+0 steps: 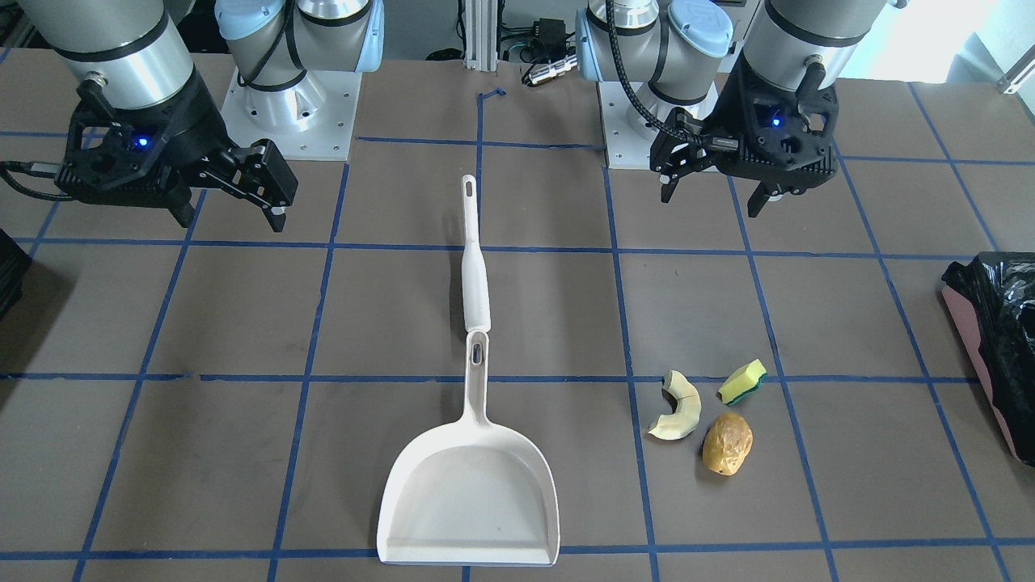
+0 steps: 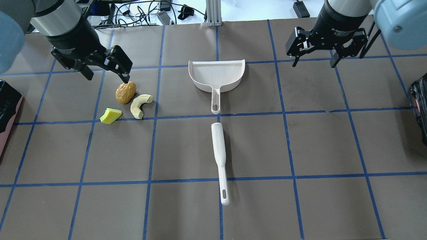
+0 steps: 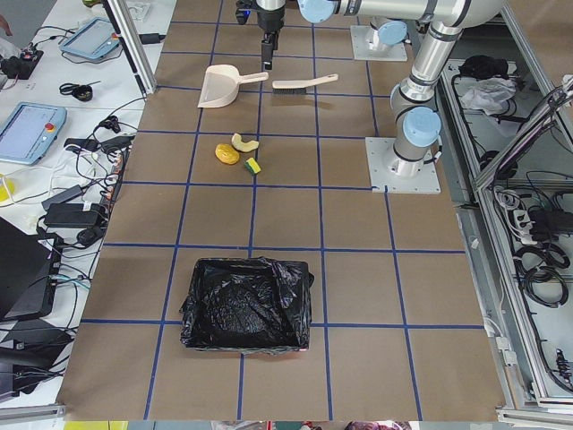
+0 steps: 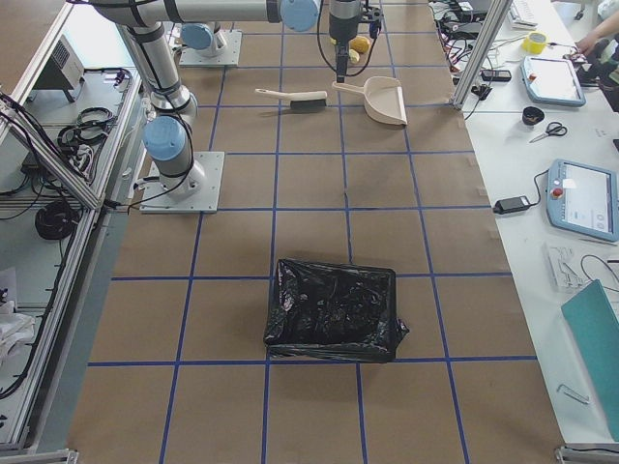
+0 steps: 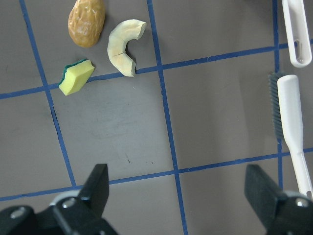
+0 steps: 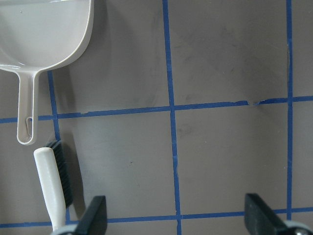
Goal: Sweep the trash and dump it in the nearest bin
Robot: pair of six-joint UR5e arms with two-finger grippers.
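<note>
The trash lies together on the table: a golden-brown potato-like piece [image 2: 125,92] [image 1: 727,443] [image 5: 86,22], a cream curved slice [image 2: 140,105] [image 1: 678,406] [image 5: 123,51] and a yellow-and-green sponge wedge [image 2: 110,115] [image 1: 743,381] [image 5: 76,77]. My left gripper [image 2: 106,77] [image 1: 711,202] [image 5: 178,186] is open and empty, raised above the table near the trash. My right gripper [image 2: 313,64] [image 1: 233,220] [image 6: 177,210] is open and empty, raised on the other side. The bin [image 2: 6,106] [image 1: 994,339] [image 3: 246,305], pink-sided with a black bag, stands at the table's left end.
A white dustpan [image 2: 217,75] [image 1: 473,493] [image 6: 44,29] and a white brush [image 2: 219,156] [image 1: 475,267] [image 5: 291,117] lie in line at the table's middle, between the grippers. A second black-bagged container [image 2: 420,110] [image 4: 334,309] stands at the right end.
</note>
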